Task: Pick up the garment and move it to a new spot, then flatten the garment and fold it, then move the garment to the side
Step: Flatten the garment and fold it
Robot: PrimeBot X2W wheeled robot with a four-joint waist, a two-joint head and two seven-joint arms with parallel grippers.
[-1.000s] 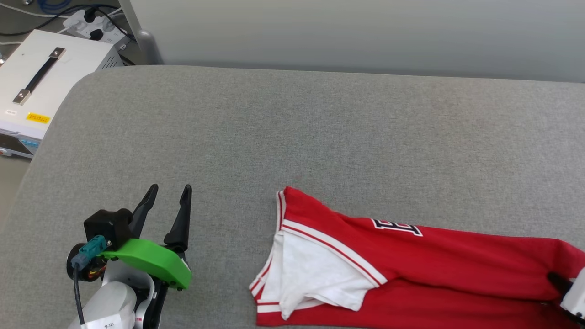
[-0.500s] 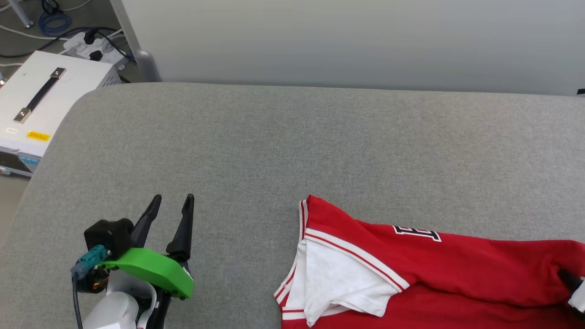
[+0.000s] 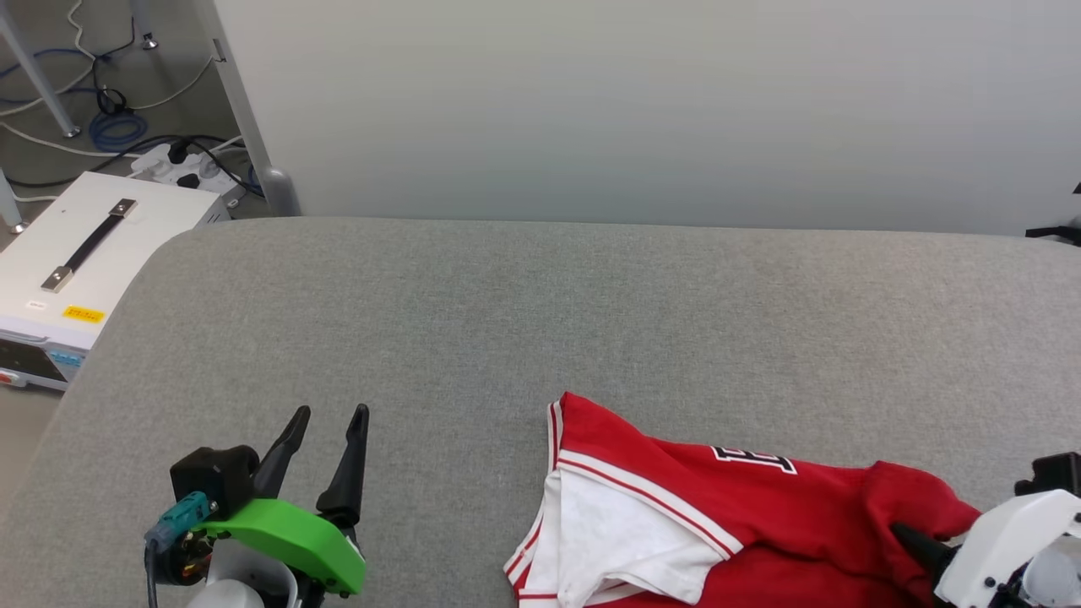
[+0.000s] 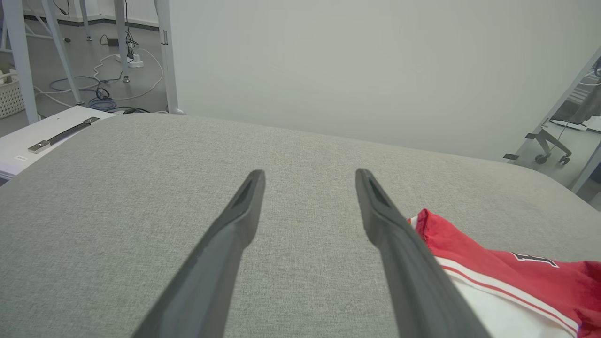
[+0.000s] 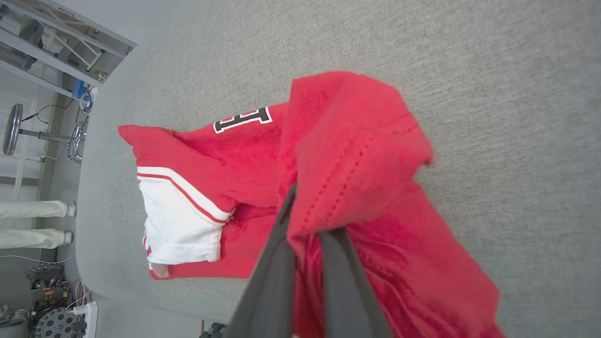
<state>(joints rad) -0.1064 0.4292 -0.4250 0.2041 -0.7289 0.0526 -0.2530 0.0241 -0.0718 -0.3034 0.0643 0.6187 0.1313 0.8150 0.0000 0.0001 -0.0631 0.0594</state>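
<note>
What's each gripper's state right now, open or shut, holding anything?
Left gripper: open, fingers spread, holding nothing.
Right gripper: shut on a bunched fold of the garment.

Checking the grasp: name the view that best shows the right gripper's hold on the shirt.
Right wrist view: the right gripper pinches a raised fold of the garment between both fingers. Head view catches one finger, low right; left wrist view shows the garment's sleeve end.

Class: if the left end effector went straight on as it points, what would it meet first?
Likely the bare grey padded surface, else the pale wall behind it; depth is unclear. The garment lies off to the right.
</note>
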